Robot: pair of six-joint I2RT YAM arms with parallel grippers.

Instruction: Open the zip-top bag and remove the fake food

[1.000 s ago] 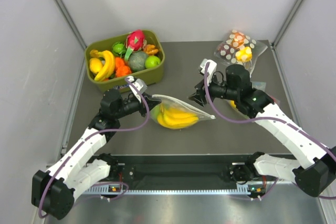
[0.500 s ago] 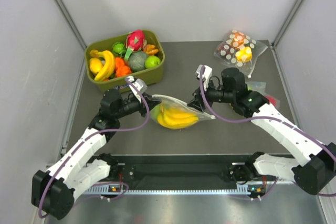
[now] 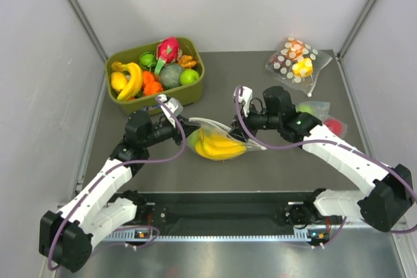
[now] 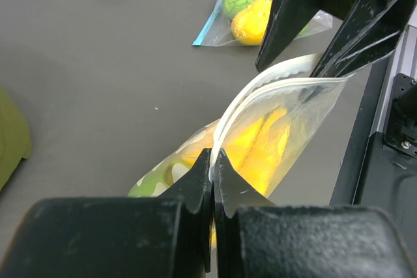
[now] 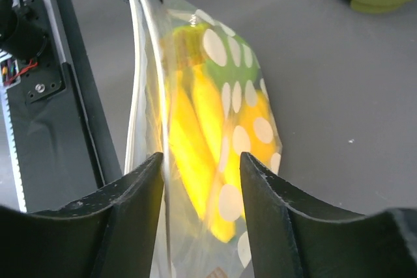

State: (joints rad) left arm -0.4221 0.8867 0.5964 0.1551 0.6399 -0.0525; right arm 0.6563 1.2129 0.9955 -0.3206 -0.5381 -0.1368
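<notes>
The dotted zip-top bag [image 3: 221, 140] lies between my two grippers at the table's middle. A yellow banana bunch [image 3: 218, 148] and a green fruit [image 3: 194, 139] show through it. My left gripper [image 3: 189, 124] is shut on the bag's zip strip at its left end; in the left wrist view the jaws [image 4: 213, 161] pinch the white strip of the bag [image 4: 273, 128]. My right gripper [image 3: 236, 129] is open, its jaws straddling the bag's right end. In the right wrist view [image 5: 201, 161] the bag [image 5: 215, 102] with the banana [image 5: 189, 128] stands between the fingers.
An olive bin [image 3: 189, 96] of toy fruit, a pink dragon fruit on top, stands at the back left. Another dotted bag [image 3: 296, 60] with orange and yellow pieces lies back right. A plain clear bag [image 3: 317, 110] with green and yellow fruit lies behind my right arm, also in the left wrist view [image 4: 254, 14].
My right gripper has moved left and now straddles the bag's right end. My left gripper and the bag have hardly moved.
</notes>
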